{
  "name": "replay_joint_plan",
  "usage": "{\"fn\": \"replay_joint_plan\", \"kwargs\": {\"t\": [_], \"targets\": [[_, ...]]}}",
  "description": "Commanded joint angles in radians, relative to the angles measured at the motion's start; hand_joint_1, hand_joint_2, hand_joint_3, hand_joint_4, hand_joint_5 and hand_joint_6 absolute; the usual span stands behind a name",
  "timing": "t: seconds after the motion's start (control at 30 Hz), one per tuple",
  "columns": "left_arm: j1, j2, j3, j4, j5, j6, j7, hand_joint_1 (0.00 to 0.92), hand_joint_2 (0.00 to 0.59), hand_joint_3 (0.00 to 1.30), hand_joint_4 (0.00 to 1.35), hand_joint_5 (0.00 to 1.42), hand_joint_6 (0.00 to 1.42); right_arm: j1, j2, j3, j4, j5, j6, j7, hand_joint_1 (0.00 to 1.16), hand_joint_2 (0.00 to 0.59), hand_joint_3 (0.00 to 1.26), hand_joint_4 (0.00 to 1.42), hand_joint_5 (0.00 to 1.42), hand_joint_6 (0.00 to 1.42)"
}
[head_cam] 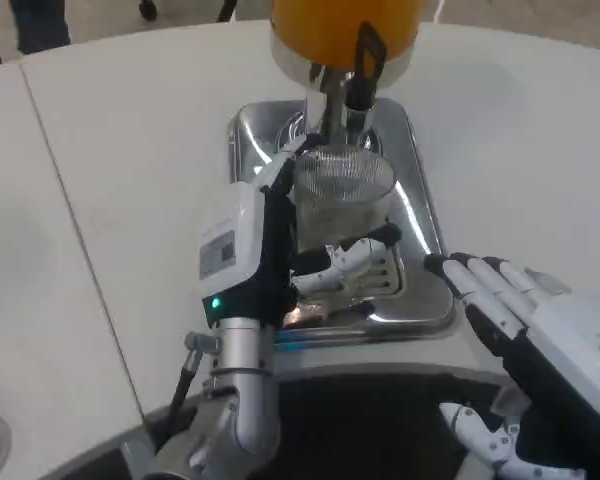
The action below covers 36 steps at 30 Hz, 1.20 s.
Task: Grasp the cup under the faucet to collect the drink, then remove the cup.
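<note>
Head view looks down on a white table where a shiny metal drip tray serves as the landmark for the scene. A clear ribbed cup stands on the tray, near its middle, directly below the faucet that hangs from an orange drink dispenser rising at the tray's far end. The left hand reaches in over the tray's near left side and wraps around the cup: its black palm side faces the cup's left side, and its thumb reaches across the cup's near side just above the slotted grate of the tray, so this hand grips the cup. The silver left forearm runs back from the tray's near edge toward the camera. The right hand hovers just off the tray's near right corner, its fingers stretched out and apart, pointing toward the tray and holding nothing
</note>
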<state>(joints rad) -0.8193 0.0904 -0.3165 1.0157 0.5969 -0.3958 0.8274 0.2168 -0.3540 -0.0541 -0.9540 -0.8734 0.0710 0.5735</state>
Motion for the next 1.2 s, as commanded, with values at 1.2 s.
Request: {"fn": "replay_joint_plan", "kwargs": {"t": [1.2], "targets": [[0.342, 0.226, 0.131, -0.607, 0.021, 0.102, -0.190, 0.157, 0.043, 0.00, 0.02, 0.34, 0.26, -0.007, 0.144, 0.056, 0.017, 0.113, 0.070, -0.106, 0.21, 0.542, 0.01, 0.00, 0.00, 0.05]]}}
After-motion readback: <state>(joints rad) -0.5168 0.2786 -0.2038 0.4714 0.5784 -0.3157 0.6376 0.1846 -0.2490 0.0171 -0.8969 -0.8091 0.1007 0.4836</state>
